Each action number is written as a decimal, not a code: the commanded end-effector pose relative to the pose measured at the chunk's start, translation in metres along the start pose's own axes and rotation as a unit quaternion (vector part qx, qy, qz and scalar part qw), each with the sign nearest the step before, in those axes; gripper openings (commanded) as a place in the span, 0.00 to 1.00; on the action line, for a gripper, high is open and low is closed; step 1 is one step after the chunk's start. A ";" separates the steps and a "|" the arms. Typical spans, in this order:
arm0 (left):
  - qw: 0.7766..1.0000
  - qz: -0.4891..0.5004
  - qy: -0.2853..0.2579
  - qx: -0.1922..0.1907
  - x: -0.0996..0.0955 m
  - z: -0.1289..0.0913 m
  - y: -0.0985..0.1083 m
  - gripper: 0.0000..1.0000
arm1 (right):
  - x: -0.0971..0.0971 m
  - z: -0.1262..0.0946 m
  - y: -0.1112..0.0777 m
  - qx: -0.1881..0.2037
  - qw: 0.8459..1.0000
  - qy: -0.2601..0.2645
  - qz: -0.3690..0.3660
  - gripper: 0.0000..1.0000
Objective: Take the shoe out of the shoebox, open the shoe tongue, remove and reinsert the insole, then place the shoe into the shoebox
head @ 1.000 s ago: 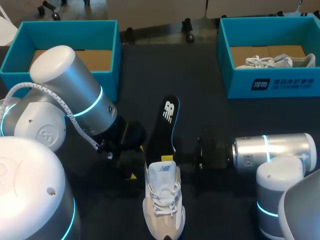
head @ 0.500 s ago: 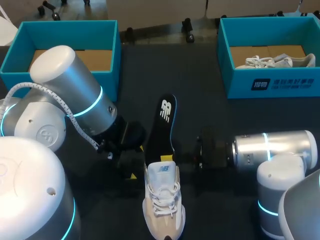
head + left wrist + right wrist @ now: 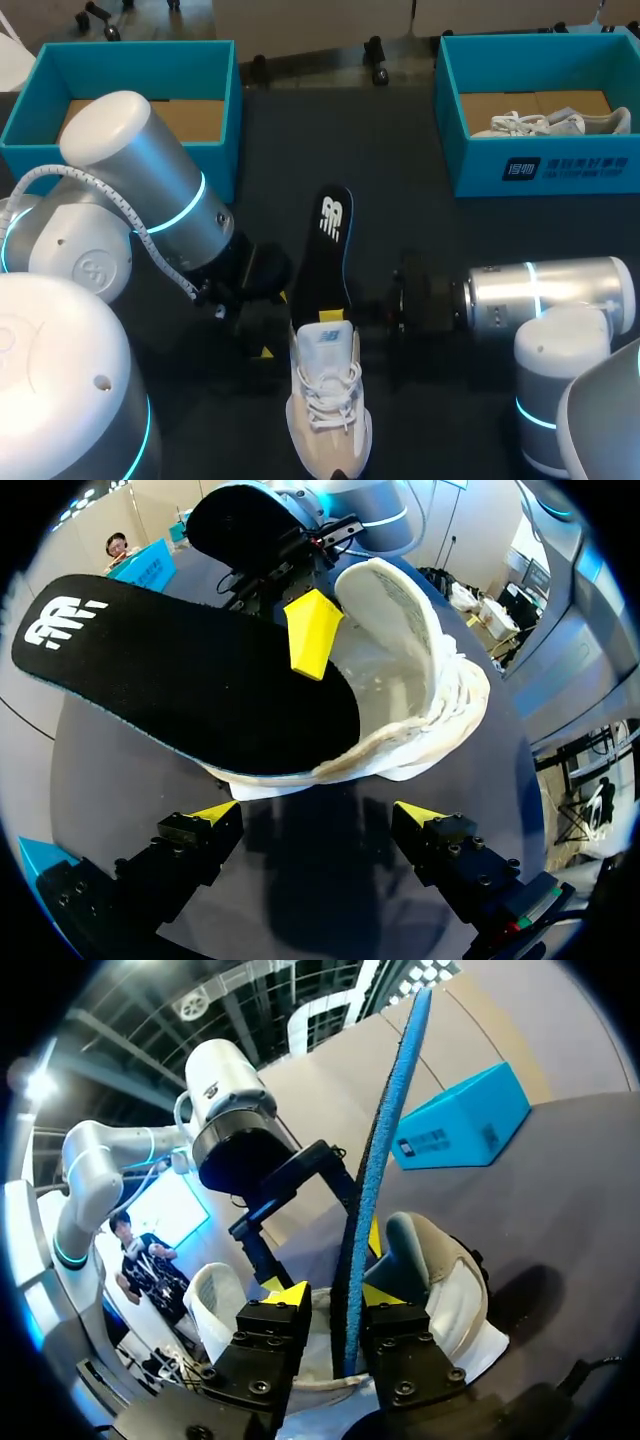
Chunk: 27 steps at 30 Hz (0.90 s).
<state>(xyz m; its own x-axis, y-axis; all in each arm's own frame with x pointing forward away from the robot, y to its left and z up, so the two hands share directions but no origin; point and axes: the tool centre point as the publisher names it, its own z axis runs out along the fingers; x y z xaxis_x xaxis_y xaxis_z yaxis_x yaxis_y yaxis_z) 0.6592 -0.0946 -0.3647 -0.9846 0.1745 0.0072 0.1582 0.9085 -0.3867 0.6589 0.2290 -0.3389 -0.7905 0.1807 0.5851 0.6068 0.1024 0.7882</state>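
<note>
Dark tabletop (image 3: 400, 170), insole (image 3: 325, 250) loose between right fingers (image 3: 285, 1295), left fingers (image 3: 215, 813) wide, shoe (image 3: 327, 400) ahead.

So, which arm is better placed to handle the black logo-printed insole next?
Right. The right gripper is opening around the black foam insole, whose end sits in the white lace-up sneaker. The left gripper is open beside it, holding nothing.
</note>
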 end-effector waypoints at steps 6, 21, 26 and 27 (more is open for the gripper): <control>1.000 0.000 -0.001 0.001 0.001 0.000 0.001 1.00 | 0.004 0.001 0.011 -0.003 1.000 -0.005 -0.014 0.31; 1.000 0.000 -0.001 0.001 0.001 0.000 0.001 1.00 | -0.007 -0.001 0.032 -0.038 0.999 -0.006 -0.025 0.28; 1.000 0.000 -0.001 0.001 0.001 0.000 0.001 1.00 | -0.009 -0.001 0.037 -0.050 0.998 -0.006 -0.024 0.00; 1.000 0.000 -0.001 0.001 0.001 0.000 0.001 1.00 | -0.010 0.000 0.038 -0.053 0.998 -0.005 -0.024 0.00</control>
<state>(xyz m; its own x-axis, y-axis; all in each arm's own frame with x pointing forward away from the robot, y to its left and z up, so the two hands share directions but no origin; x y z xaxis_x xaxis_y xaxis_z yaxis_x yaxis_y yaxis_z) 0.6592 -0.0945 -0.3646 -0.9846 0.1744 0.0072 0.1581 0.9086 -0.3866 0.6895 0.2288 -0.3137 -0.8173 0.1885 0.5446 0.5573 0.0179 0.8301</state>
